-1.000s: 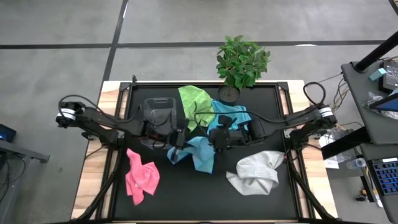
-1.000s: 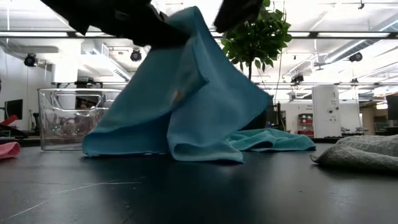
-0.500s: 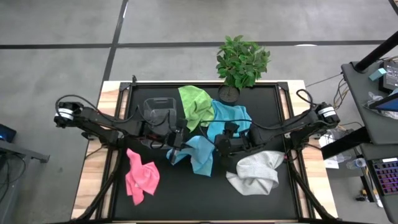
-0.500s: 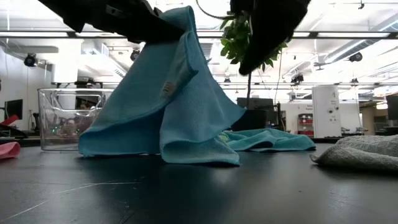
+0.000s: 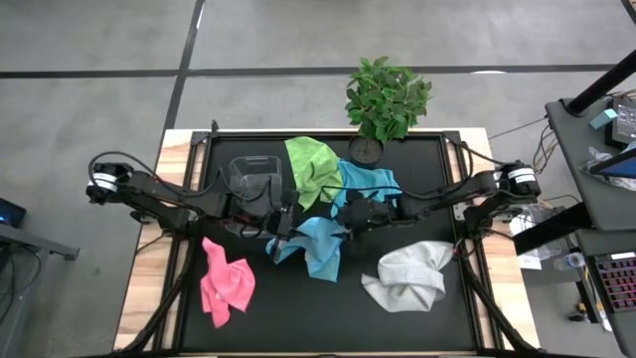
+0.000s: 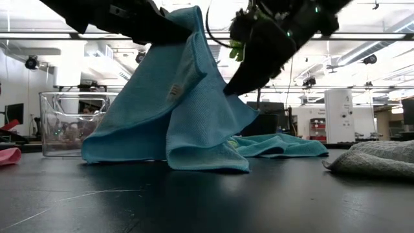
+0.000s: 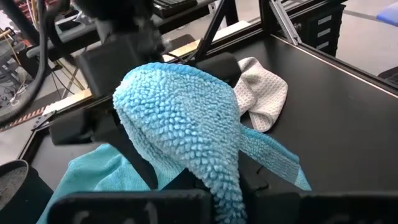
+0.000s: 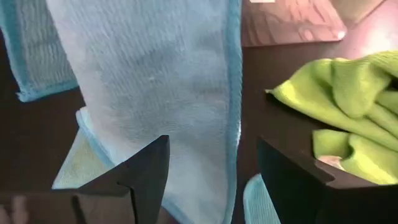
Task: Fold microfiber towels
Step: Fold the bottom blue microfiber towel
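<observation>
My left gripper (image 5: 288,221) is shut on a light blue towel (image 5: 320,247), which it holds up like a tent over the middle of the table (image 6: 187,110). My right gripper (image 5: 351,213) is open. It stands at this towel's hanging side edge (image 8: 233,93), which lies between its fingers; I cannot tell whether they touch it. A second light blue towel (image 5: 370,184) and a lime green towel (image 5: 310,167) lie crumpled behind. A pink towel (image 5: 227,283) lies at the near left. A grey-white towel (image 5: 409,276) lies at the near right. My left gripper pinches a bunched-up part of the light blue towel (image 7: 186,118) between its two fingers, at the towel's highest point (image 6: 194,19). The towel hangs below the fingers in loose folds. Its lower edges (image 6: 194,158) rest on the table.
A clear plastic bin (image 5: 256,177) stands at the far left, close behind my left gripper. A potted plant (image 5: 386,99) stands at the table's far edge. The dark table top (image 5: 328,318) shows bare along the near edge between the pink and grey-white towels.
My right gripper has left the towel's top, come down and swung toward the towel's hanging side edge. That side of the towel has dropped inward, so the tent is narrower. My left gripper has kept the top raised.
</observation>
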### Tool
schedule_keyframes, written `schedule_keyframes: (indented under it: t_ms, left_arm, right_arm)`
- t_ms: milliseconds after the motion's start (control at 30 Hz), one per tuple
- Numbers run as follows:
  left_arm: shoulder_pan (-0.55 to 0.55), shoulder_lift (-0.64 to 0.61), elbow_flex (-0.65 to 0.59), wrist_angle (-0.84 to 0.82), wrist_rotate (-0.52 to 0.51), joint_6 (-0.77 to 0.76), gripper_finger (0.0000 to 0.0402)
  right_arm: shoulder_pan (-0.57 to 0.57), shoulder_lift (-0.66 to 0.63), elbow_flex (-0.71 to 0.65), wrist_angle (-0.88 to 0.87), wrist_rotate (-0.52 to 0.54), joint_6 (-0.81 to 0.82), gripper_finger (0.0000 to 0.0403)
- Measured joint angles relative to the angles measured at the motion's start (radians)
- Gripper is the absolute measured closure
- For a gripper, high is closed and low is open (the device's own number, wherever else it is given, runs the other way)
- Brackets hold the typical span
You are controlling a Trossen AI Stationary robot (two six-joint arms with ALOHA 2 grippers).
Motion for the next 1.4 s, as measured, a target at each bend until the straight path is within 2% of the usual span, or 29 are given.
schedule_keyframes:
  t_ms: [100,167,267,367,400,600,800,1000,1133,1267,1400]
  left_arm:
    - [0.000,0.000,0.000,0.000,0.000,0.002,0.0402]
    - [0.000,0.000,0.000,0.000,0.000,0.003,0.0402]
    - [0.000,0.000,0.000,0.000,0.000,0.003,0.0402]
    - [0.000,0.000,0.000,0.000,0.000,0.003,0.0402]
    - [0.000,0.000,0.000,0.000,0.000,0.002,0.0402]
    - [0.000,0.000,0.000,0.000,0.000,-0.043,0.0402]
    - [0.000,0.000,0.000,-0.013,0.002,-0.143,0.0392]
    - [0.000,0.000,0.000,-0.055,0.009,-0.186,0.0327]
    - [0.000,0.000,0.000,0.003,-0.003,-0.185,0.0278]
    - [0.000,0.000,0.000,0.109,-0.015,-0.184,0.0241]
    - [0.000,0.000,0.000,0.160,-0.034,-0.183,0.0225]
  right_arm:
    - [-0.010,0.000,-0.056,0.101,-0.056,-0.012,0.0189]
    - [-0.010,0.000,-0.082,0.155,-0.070,-0.012,0.0216]
    - [-0.010,0.001,-0.103,0.171,-0.084,-0.011,0.0282]
    - [-0.001,-0.002,-0.103,0.173,-0.084,-0.013,0.0367]
    - [0.006,-0.005,-0.101,0.172,-0.084,-0.018,0.0378]
    - [0.071,-0.053,-0.073,0.111,-0.084,-0.022,0.0394]
    - [0.180,-0.143,-0.052,-0.068,-0.084,0.047,0.0394]
    - [0.326,-0.262,-0.053,-0.240,-0.085,0.197,0.0394]
    - [0.411,-0.318,-0.053,-0.241,-0.074,0.289,0.0394]
    - [0.474,-0.339,-0.054,-0.189,0.031,0.279,0.0394]
    - [0.486,-0.344,-0.054,-0.154,0.142,0.253,0.0394]
